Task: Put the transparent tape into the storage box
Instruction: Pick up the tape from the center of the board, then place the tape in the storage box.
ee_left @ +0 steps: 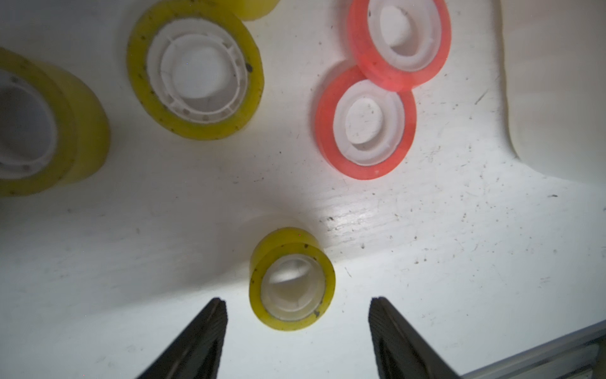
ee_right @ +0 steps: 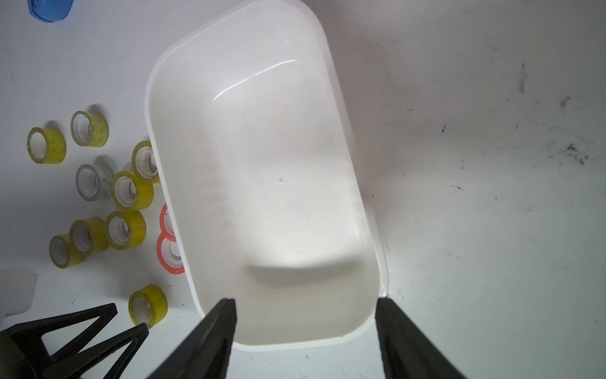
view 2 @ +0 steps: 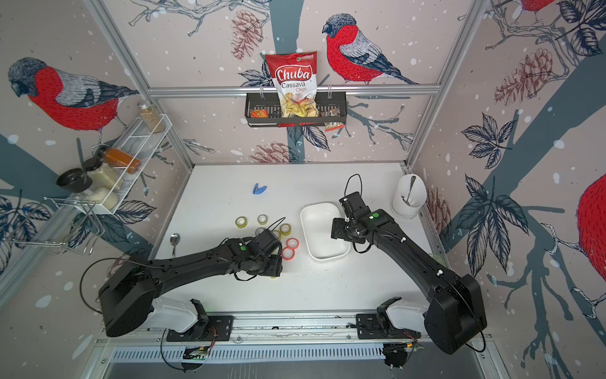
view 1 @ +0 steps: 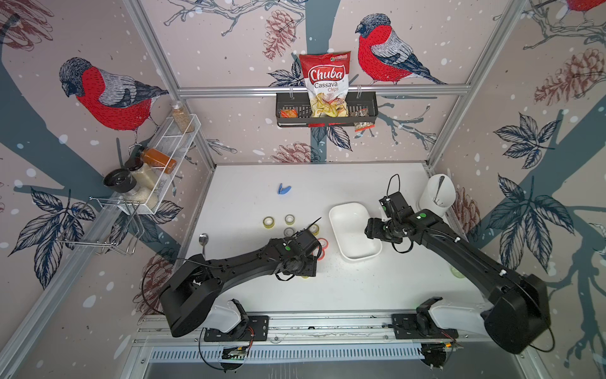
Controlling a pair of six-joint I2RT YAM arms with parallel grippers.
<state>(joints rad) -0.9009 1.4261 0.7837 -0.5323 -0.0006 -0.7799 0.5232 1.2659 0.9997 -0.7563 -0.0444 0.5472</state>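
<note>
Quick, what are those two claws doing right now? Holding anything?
Left gripper: open, holding nothing; a small yellow tape roll sits at its fingertips, not gripped.
Right gripper: open, empty, above the storage box.

The worktop (view 1: pixel 262 295) is white with dark specks. The box (ee_right: pixel 262 164) and the cup (view 1: pixel 437 193) are plain white. The yellow rolls (ee_right: pixel 46 144) are translucent, on white cores. The two red rolls (ee_left: pixel 365 123) are orange-red, white-cored too. The clear roll (ee_right: pixel 95 182) looks greyish with faint green print. The clip (view 1: pixel 284 189) is blue. Both arms (view 1: pixel 242 265) are black, each with a green dot. The walls (view 1: pixel 229 65) are pale pink, patterned with red-breasted grey birds, brown pine cones, navy leaves and white flecks. The chips bag (view 1: pixel 324 75) is red and white, its basket (view 1: pixel 367 105) black.
</note>
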